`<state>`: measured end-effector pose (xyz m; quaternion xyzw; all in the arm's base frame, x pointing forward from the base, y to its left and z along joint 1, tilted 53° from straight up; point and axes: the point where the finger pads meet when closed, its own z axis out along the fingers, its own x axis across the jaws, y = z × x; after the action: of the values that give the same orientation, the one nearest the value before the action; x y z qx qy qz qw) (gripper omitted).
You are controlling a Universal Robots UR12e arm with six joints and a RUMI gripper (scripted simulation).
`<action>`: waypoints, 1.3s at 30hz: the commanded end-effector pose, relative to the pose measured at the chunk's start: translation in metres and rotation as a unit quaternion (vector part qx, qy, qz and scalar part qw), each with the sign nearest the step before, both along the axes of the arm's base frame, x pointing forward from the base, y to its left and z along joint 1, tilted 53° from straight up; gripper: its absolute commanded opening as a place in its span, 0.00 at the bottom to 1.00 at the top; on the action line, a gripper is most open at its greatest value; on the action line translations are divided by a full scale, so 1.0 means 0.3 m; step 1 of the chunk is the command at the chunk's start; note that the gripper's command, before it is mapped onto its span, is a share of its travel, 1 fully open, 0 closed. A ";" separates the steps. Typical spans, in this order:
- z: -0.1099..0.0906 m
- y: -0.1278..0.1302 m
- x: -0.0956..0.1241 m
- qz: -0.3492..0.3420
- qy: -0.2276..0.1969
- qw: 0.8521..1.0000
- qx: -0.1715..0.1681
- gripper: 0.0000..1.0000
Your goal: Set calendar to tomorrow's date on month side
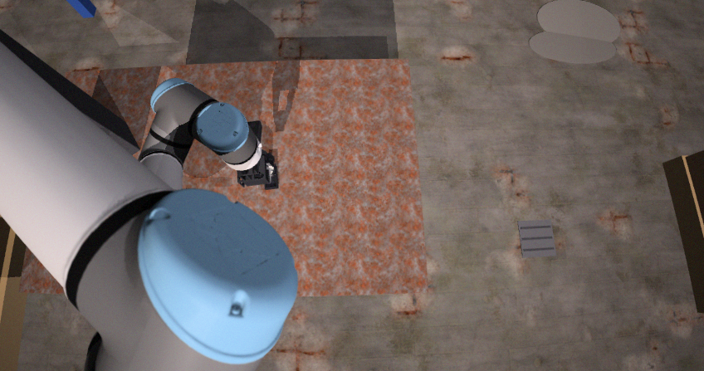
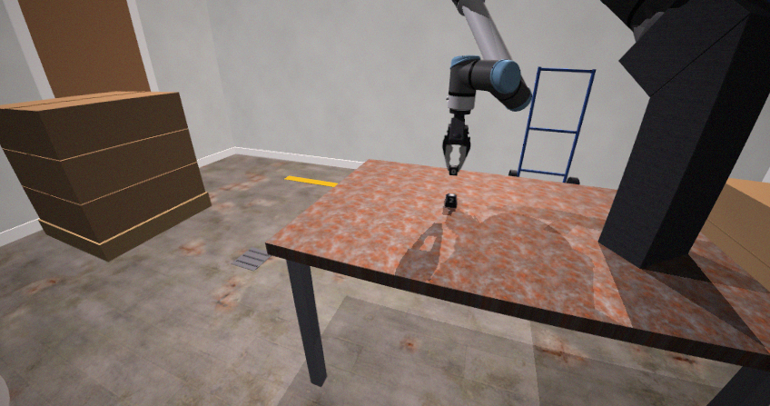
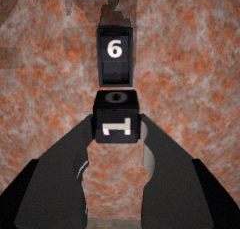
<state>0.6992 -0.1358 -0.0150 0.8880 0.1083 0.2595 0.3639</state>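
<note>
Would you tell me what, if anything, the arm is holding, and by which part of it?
The pincer holds a black number cube by two opposite side faces, the 1 lying sideways between them.

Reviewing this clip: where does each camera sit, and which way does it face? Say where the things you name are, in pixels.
Top: above the table (image 1: 355, 179) (image 2: 367, 223), facing steeply down; arm links and the end effector (image 1: 257, 174) (image 2: 453, 171) (image 3: 116, 116) show.
Exterior: off one long side of the table, facing across it; arm, dark pedestal (image 2: 675, 148) and end effector show.
Wrist: by the end effector, looking past its fingers at a cube (image 3: 116, 129) and tray (image 3: 100, 69).
Top and exterior share the floor grate (image 1: 536, 239) (image 2: 251, 259).
</note>
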 end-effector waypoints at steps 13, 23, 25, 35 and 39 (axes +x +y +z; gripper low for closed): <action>-0.258 0.230 0.018 0.016 0.017 1.000 -0.014 0.10; -0.312 0.278 0.014 0.020 0.020 0.999 -0.018 0.10; -0.307 0.273 0.015 0.019 0.019 0.999 -0.018 0.10; -0.323 0.260 0.023 0.019 0.021 0.999 -0.018 0.10; -0.345 0.238 0.042 0.019 0.021 0.999 -0.018 0.10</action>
<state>0.7034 -0.0557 -0.1105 0.8846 0.1379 0.2454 0.3719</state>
